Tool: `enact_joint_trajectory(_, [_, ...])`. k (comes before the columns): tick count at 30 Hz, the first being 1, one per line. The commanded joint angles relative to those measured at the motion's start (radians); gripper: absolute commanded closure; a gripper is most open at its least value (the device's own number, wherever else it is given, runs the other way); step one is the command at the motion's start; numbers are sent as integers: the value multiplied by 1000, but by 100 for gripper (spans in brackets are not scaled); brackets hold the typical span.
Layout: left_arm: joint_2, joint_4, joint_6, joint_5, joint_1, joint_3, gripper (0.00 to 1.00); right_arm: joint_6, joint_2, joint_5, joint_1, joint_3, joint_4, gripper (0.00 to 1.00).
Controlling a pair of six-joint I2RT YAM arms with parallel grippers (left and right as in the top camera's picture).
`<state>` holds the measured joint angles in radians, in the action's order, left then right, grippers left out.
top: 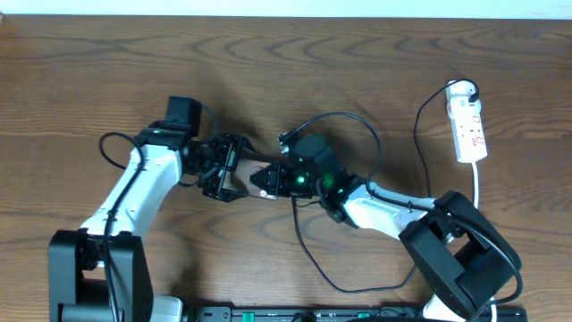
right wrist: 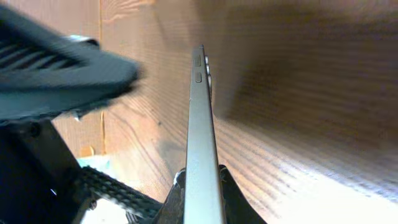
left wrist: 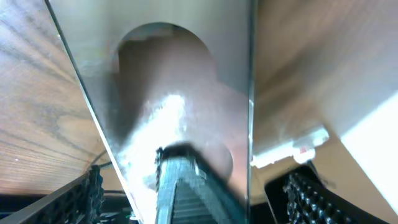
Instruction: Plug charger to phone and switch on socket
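Observation:
In the overhead view the phone (top: 245, 167) sits between my two grippers at the table's middle. My right gripper (top: 266, 180) is shut on its right end. In the right wrist view the phone (right wrist: 200, 124) stands edge-on, pinched between the fingers of that gripper (right wrist: 202, 182). My left gripper (top: 221, 172) is open around the other end. In the left wrist view the phone's glossy face (left wrist: 180, 106) fills the frame, with the gripper (left wrist: 196, 185) fingers standing clear of both its edges. The charger (top: 357, 119) loops behind the right arm; I cannot make out its plug tip. The socket (top: 469, 125) lies at the far right.
A white cord (top: 478, 179) runs from the socket toward the right arm's base (top: 460, 259). The charger cable trails down to the table's front edge (top: 308, 255). The left arm's base (top: 94, 277) stands at the front left. A black finger of the left gripper (right wrist: 62, 68) crosses the right wrist view.

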<state>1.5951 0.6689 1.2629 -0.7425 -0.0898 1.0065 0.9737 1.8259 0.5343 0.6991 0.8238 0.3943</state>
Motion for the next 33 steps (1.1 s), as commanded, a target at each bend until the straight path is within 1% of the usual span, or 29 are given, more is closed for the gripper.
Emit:
enact_joint_trajectory(1, [-74,-1,-205,-92,45,6,10,-1,2,27,-35,12,13,99])
enact_joint_trajectory(2, [-105,-11,-275,-92,56,6,10,1,2,40,-47,12,14,99])
enact_joint_trajectory(3, [-125,-24,-314,-92,61,6,10,19,2,48,-58,12,14,99])
enact_joint_trajectory(5, [-162,-54,-354,-92,68,6,10,66,1,67,-83,12,15,99])
enact_joint_trajectory(9, [-213,-122,-368,-92,68,6,10,152,1,110,-127,12,50,99])
enact_joint_trajectory(14, [-223,-178,-363,-124,68,5,10,331,1,184,-188,12,246,99])
enact_joint_trajectory(15, [-223,-200,-360,-126,68,5,10,399,1,191,-202,12,320,99])
enact_joint_trajectory(18, [-223,-254,-319,-126,68,5,10,526,1,190,-217,12,439,99])
enact_joint_trajectory(22, [-223,-341,-253,-126,68,4,10,661,1,167,-220,12,540,99])
enact_joint_trajectory(23, [-223,-375,-230,-126,68,0,10,721,1,154,-220,12,559,99])
enact_joint_trajectory(25, [-223,-433,-189,-121,68,-10,10,779,1,148,-220,12,567,99])
enact_joint_trajectory(27, [-223,-496,-143,-103,68,-27,10,877,1,146,-220,12,567,99])
enact_joint_trajectory(33, [-222,-522,-131,-38,68,-36,10,1044,1,140,-220,12,568,99])
